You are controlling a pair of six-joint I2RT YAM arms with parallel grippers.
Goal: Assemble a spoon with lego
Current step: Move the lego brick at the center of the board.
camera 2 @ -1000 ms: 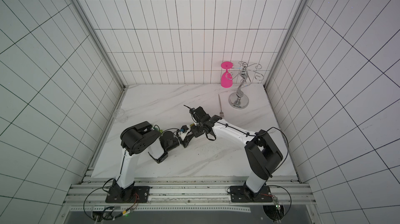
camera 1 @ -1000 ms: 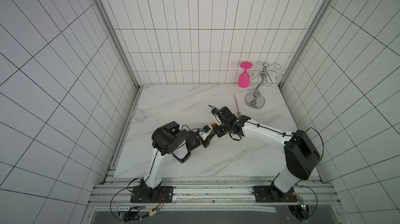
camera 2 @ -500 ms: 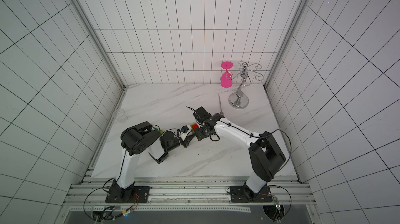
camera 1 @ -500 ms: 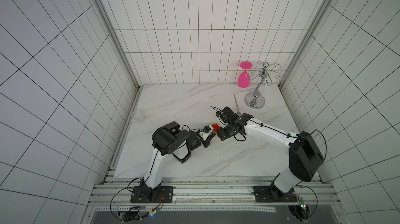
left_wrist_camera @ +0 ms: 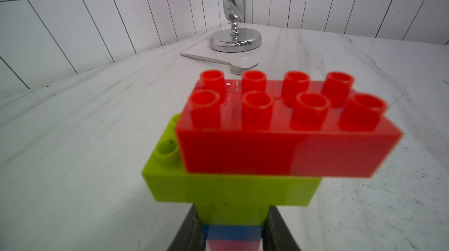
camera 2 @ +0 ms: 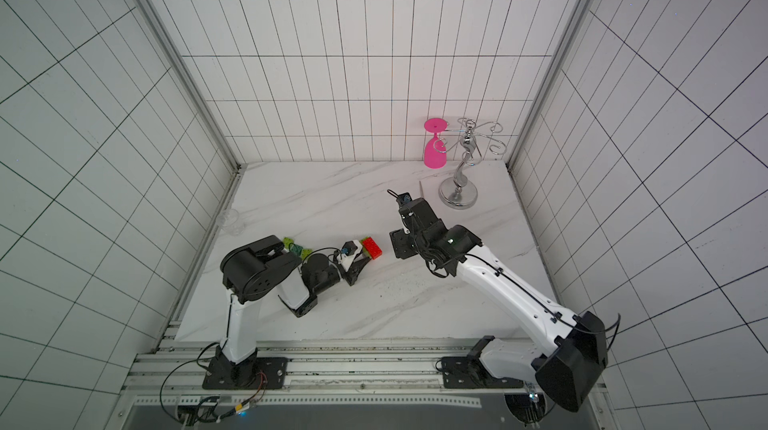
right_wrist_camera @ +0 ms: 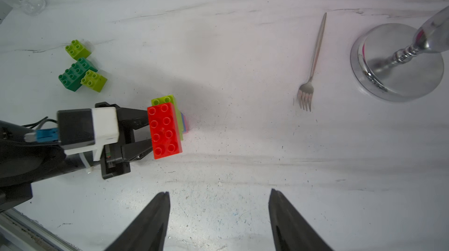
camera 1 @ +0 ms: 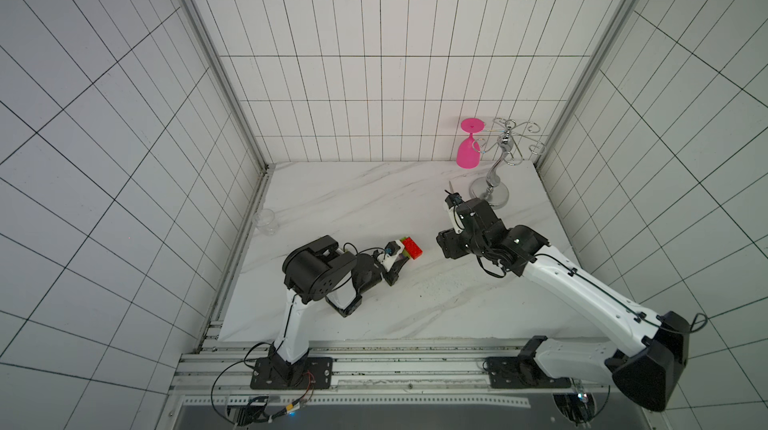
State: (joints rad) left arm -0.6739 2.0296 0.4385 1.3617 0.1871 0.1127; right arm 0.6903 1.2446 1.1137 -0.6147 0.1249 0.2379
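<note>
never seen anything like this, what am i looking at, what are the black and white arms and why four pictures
These are two robot arms bolted to a rail at the edge of a marble table, each ending in a two-fingered gripper. Two pictures come from one camera pair high overhead. The other two come from small cameras on the arms' wrists, looking out past the fingers.

The left gripper is shut on a half-built spoon of toy bricks. It pinches the narrow end, with a wide lime-green brick and a red brick above. The right gripper is open and empty.

On the table lie three loose bricks (two lime green, one dark green), a metal fork, a clear cup and a chrome stand. A pink glass hangs upside down from the stand.
</note>
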